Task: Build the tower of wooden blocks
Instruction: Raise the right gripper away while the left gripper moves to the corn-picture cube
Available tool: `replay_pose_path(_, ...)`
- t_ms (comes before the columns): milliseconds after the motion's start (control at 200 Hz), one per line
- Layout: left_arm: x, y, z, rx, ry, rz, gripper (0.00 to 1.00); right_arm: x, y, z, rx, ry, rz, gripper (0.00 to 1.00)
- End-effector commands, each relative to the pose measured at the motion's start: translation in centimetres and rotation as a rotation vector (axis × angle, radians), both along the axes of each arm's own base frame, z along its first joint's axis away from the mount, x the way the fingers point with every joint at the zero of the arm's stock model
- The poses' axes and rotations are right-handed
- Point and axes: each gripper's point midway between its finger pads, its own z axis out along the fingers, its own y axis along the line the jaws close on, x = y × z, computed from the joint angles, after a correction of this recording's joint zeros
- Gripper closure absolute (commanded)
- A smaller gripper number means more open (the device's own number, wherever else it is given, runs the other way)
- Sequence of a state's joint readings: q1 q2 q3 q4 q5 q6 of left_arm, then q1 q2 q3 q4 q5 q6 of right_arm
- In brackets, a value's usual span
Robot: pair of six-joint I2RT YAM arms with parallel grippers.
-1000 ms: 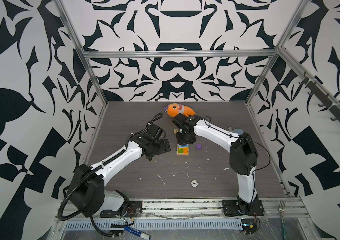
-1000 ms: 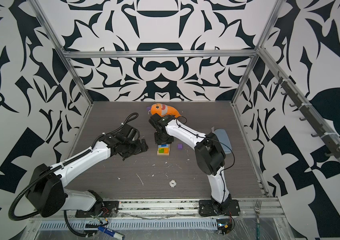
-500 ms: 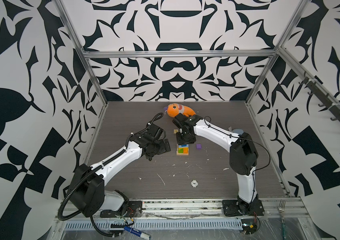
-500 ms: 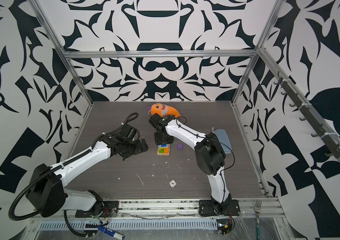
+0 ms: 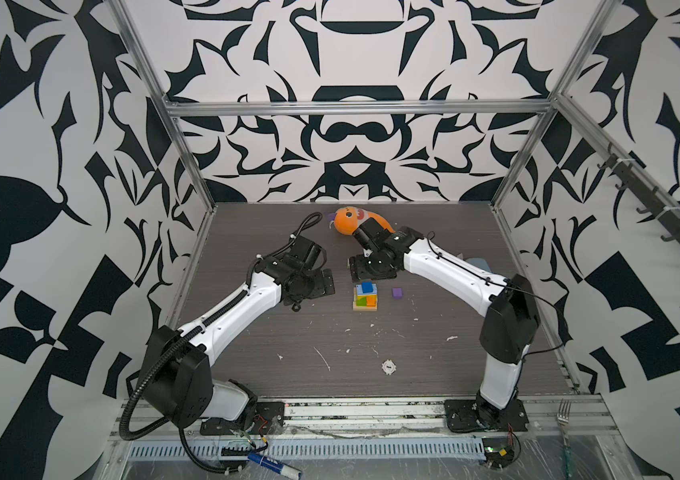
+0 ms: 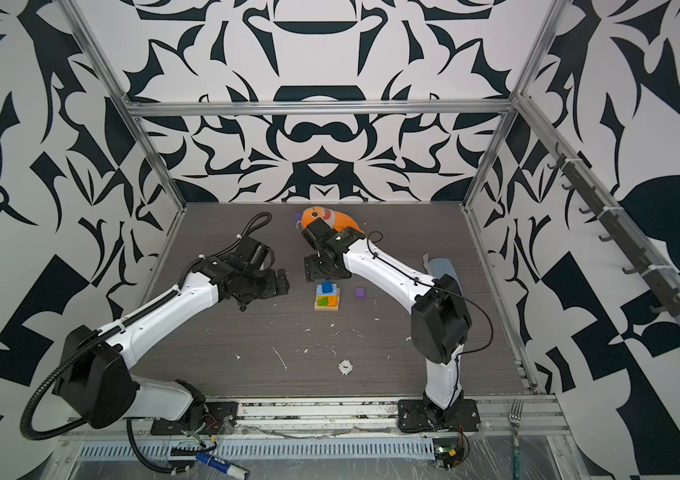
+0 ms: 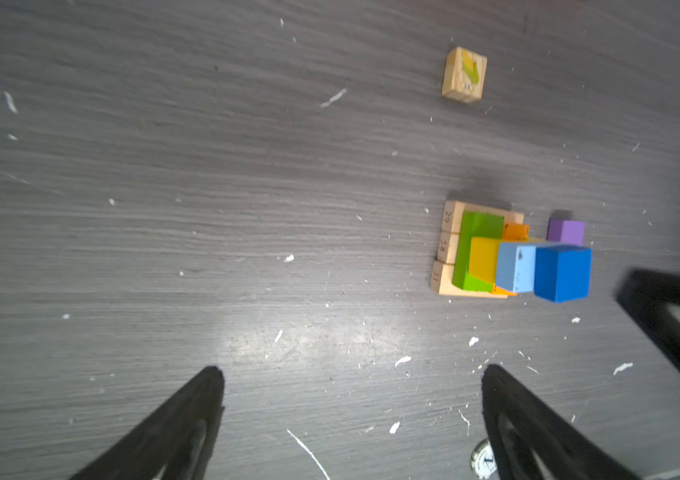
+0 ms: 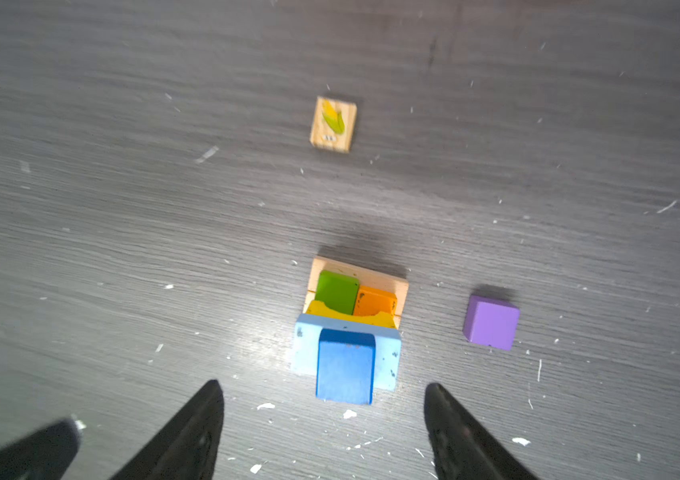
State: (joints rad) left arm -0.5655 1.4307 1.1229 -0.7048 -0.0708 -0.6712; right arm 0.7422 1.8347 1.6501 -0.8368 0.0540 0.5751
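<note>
The blue cube (image 8: 344, 365) tops the wood block tower (image 5: 365, 297) mid-counter (image 5: 330, 332). The right pincer (image 8: 323, 385) stands apart, empty, and so does the left pincer (image 7: 352, 369). Likely next: the purple cube (image 8: 491, 325) beside the tower, placed gently.

wood block tower (image 8: 350, 332): matt paint over bare tan base; table (image 8: 122, 166): dark woodgrain, slight sheen.

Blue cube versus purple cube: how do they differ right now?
The blue cube is dark blue; the purple cube is lilac. The blue cube sits on top of the tower, on the light-blue brick; the purple cube lies alone on the table, apart from the stack. Both are small cubes of similar size.
</note>
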Motion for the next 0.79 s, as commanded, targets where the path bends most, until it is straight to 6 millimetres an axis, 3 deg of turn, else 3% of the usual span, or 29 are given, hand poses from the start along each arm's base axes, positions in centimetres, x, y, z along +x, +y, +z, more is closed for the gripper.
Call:
replay_pose_path(0, 0.6, -0.1, -0.4, 0.052, 0.036, -0.047, 0.00, 0.0, -0.5, 2.3, 0.027, -0.085, 0.005, 0.19)
replay_pose_path(295, 3.6, -2.2, -0.9, 0.093, 0.098, -0.088, 0.00, -1.9, -2.3, 4.2, 0.104, -0.199, 0.037, 0.18)
replay_pose_path(790, 9.2, -6.2, -3.0, 0.112, 0.153, -0.134, 0.11, -5.9, -7.1, 3.8, 0.133, -0.294, 0.005, 0.19)
